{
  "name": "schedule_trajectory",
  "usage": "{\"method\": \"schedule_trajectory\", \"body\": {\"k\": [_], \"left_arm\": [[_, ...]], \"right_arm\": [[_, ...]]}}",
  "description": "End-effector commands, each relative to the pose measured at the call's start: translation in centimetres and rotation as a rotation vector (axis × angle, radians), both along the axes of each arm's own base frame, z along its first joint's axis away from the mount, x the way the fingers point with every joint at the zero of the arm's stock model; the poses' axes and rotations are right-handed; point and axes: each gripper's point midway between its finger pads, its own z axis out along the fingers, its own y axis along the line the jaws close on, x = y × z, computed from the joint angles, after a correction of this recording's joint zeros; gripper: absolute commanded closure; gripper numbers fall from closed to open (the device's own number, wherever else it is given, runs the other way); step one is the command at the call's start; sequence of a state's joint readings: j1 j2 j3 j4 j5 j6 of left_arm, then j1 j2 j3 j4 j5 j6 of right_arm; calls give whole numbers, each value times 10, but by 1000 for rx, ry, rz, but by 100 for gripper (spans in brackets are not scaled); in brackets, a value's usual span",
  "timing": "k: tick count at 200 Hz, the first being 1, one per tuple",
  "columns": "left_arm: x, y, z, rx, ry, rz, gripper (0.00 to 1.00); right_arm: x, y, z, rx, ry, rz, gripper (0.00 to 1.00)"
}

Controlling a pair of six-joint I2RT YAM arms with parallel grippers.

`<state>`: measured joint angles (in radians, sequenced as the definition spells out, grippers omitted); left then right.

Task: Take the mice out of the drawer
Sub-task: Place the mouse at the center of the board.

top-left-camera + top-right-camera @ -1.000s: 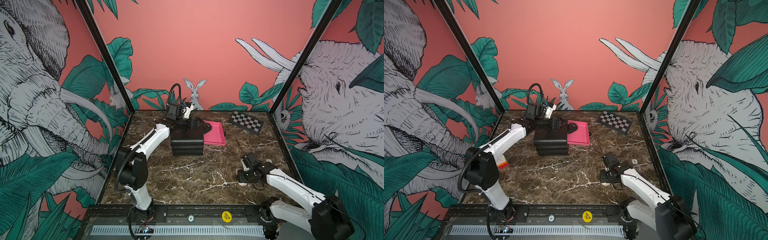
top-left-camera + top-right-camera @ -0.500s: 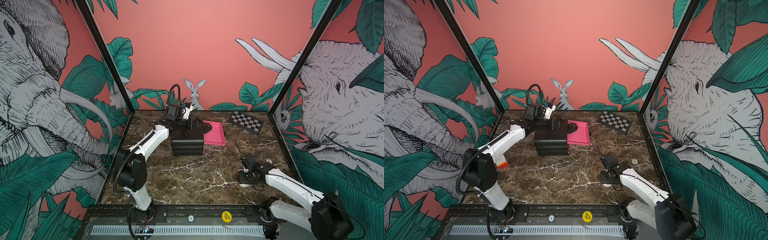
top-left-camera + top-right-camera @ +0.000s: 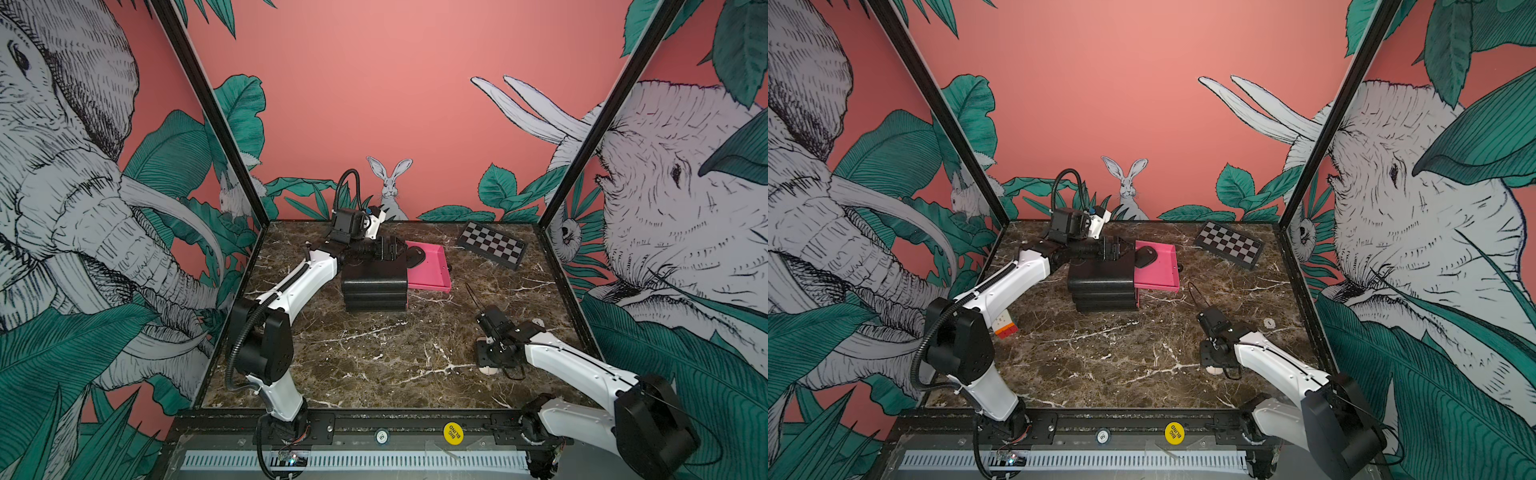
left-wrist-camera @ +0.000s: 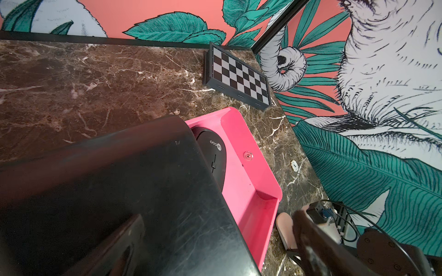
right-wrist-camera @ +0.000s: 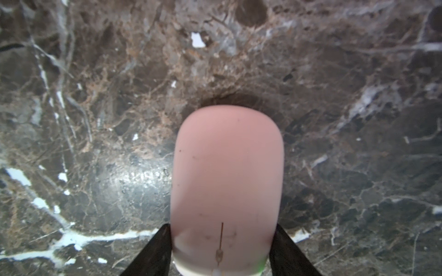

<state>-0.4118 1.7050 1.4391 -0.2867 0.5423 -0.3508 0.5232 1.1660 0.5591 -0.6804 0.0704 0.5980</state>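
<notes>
Right pincer (image 5: 222,227) flanks the pink mouse (image 5: 227,172) on the tabletop (image 5: 95,95); gripping or not, cannot tell. Probably light, rigid, slick: pinch its long sides.

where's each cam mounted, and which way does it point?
Top views: both high above the front edge, looking down over the table; both arms show, left gripper over the drawer unit, right gripper low.
Left wrist: above the drawer unit, facing the pink drawer and black mouse; own fingers show.
Right wrist: straight down on the pale mouse, between own fingers.
Shared: pale mouse, every view.
</notes>
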Motion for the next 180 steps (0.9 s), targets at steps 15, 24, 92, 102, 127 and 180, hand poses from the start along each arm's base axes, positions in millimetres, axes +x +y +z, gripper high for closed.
{"method": "schedule_trajectory", "body": {"k": [15, 24, 92, 102, 127, 180], "left_arm": [[-13, 5, -30, 46, 125, -1, 1], [-13, 5, -31, 48, 126, -4, 1], [-12, 4, -29, 55, 119, -11, 1], [-11, 4, -28, 56, 116, -11, 1], [-11, 4, -26, 59, 111, -17, 1], [-11, 5, -22, 61, 98, -17, 1]], "right_arm": [[-8, -12, 1, -54, 19, -30, 35], [-8, -12, 3, -52, 13, -28, 34], [27, 7, 73, 58, -184, -27, 29], [43, 15, 100, 99, -259, -47, 27], [89, 34, 163, 220, -449, -158, 23], [182, 98, 205, 475, -537, -410, 23]]}}
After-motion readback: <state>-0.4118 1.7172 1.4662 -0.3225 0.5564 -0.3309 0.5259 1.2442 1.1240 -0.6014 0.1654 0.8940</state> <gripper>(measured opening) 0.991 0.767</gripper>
